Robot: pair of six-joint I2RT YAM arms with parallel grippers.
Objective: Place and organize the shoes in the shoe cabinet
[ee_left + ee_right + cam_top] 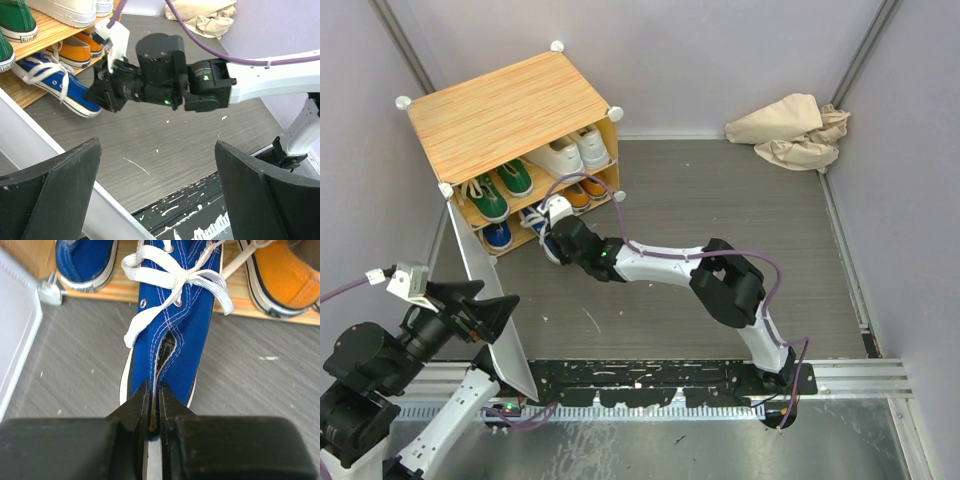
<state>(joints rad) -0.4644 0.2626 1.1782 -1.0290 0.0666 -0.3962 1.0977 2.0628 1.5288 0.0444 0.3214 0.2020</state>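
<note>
Right claw (154, 407) clamps the heel of the blue sneaker (172, 325) (toe on the bottom shelf of the shoe cabinet (510, 110), heel over the counter (720, 200)); left claw (156, 170) hangs spread apart.

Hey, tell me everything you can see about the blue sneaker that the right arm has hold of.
The blue sneaker is low canvas with pale stitching, metal eyelets, white laces tied in a bow and a white sole. It sits sole down, toe on the cabinet's lower wooden shelf, heel out over the grey floor. The right pincer is shut on its heel collar. Another blue shoe and an orange shoe flank it.
</note>
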